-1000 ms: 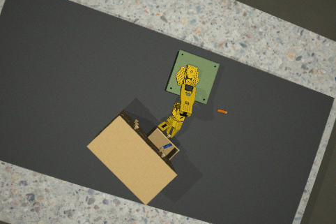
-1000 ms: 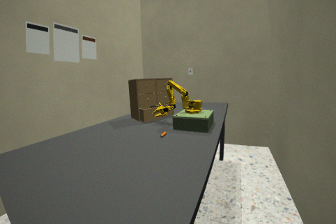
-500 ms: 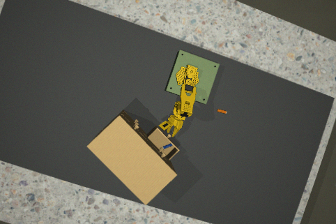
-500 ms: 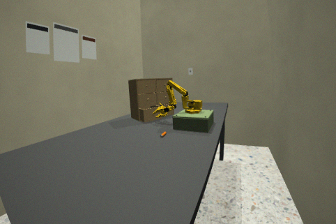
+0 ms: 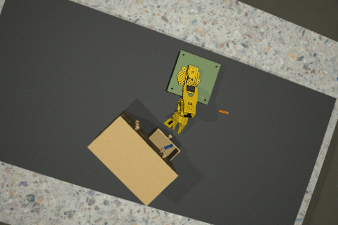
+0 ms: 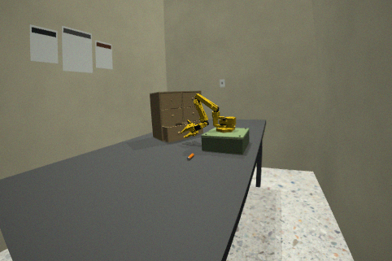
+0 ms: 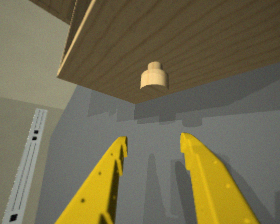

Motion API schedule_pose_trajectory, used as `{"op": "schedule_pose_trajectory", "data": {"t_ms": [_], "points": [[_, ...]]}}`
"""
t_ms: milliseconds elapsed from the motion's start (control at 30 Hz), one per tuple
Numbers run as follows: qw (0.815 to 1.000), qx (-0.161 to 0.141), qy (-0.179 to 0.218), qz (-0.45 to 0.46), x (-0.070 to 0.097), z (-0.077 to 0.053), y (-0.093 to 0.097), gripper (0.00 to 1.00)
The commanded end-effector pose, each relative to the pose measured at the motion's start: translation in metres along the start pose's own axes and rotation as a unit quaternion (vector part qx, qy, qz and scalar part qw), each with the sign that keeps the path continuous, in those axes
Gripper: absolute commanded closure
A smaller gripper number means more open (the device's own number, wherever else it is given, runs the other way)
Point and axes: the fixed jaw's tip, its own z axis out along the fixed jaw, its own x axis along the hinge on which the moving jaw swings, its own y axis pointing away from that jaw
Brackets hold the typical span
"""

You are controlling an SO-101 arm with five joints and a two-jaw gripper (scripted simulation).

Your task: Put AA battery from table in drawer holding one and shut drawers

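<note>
The orange AA battery [image 5: 223, 111] lies on the dark table to the right of the arm; it also shows in the side view [image 6: 190, 156]. The wooden cabinet [image 5: 131, 160] has one low drawer [image 5: 164, 143] pulled out, with a small blue object [image 5: 168, 146] inside. My gripper [image 5: 177, 127] hangs just in front of that drawer. In the wrist view the fingers stand apart with nothing between them, a little short of the drawer's round knob [image 7: 154, 77].
The arm stands on a green base plate [image 5: 193, 76]. Other drawer knobs [image 5: 137, 123] stick out from the cabinet front further left. The cabinet also shows in the side view [image 6: 175, 115], behind the arm.
</note>
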Motion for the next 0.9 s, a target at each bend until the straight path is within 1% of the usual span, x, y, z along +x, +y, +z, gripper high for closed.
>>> {"op": "schedule_pose_trajectory", "data": {"t_ms": [0,67,400,633,867], "points": [[1.000,-0.001,0.015,-0.008,0.007,-0.008,0.000,0.79],[1.000,-0.001,0.019,-0.010,0.009,-0.011,0.001,0.79],[1.000,-0.001,0.019,-0.010,0.009,-0.011,0.001,0.79],[0.998,0.018,0.034,-0.049,0.006,-0.004,0.005,0.79],[0.994,0.037,0.050,-0.087,0.003,0.000,0.010,0.79]]}}
